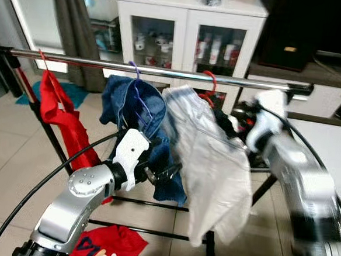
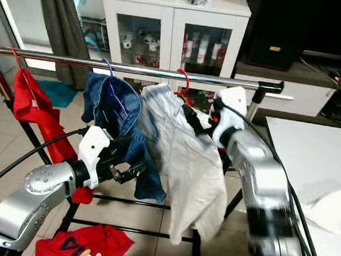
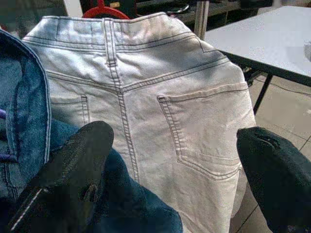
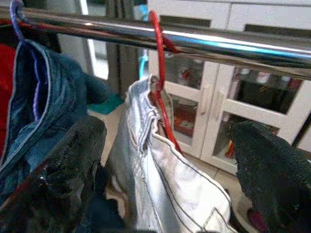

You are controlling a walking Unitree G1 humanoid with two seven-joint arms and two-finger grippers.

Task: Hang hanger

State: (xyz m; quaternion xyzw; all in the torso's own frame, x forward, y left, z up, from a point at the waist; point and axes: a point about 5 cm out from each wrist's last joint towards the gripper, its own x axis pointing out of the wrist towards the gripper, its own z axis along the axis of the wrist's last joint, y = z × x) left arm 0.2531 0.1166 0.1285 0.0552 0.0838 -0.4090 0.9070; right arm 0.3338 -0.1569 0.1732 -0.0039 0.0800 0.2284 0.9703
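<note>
Right wrist view: right gripper (image 4: 167, 179) fingers spread wide, empty, beside the red hanger (image 4: 160, 82) on the rail (image 4: 233, 46).

Tiled floor (image 1: 15, 170) — white glass-door cabinet (image 1: 189, 30), dark curtain (image 1: 72, 21)

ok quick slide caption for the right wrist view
Red hanger hooked over the metal rail, pale jeans draped on it, seen between the open right gripper.

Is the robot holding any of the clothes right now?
No. Both grippers are open and empty: the left gripper faces the pale grey jeans, the right gripper sits by their red hanger.
</note>
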